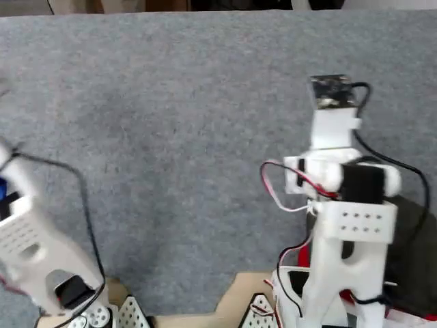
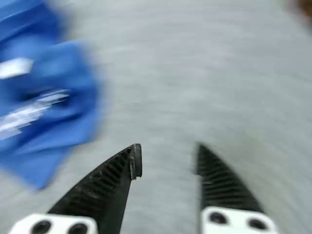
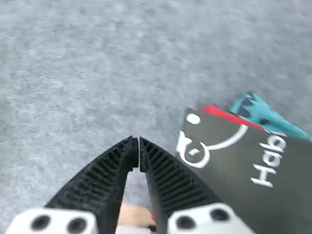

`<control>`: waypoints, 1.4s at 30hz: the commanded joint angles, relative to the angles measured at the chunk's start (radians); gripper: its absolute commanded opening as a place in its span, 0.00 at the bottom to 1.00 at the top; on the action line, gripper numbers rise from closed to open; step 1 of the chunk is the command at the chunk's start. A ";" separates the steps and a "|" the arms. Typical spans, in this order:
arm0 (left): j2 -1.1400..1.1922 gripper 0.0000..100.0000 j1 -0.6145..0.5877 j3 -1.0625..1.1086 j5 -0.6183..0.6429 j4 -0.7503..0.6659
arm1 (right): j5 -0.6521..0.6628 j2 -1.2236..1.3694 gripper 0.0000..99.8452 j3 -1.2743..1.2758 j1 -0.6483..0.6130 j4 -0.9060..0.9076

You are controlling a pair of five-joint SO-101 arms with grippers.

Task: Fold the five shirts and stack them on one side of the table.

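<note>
Blue shirt (image 2: 53, 92), seemingly one; black shirt (image 3: 234, 190), one; left hand (image 2: 168, 150) parted.

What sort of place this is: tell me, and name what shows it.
Probably a robotics test bench: a white left arm and right arm with exposed wires, mounted at the edge of a grey felt-covered table, a blue shirt and black shirt beside them.
</note>
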 commanded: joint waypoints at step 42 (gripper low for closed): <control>-0.151 0.02 0.835 0.902 -0.115 -0.123 | -0.011 -0.012 0.01 0.199 -0.105 -0.390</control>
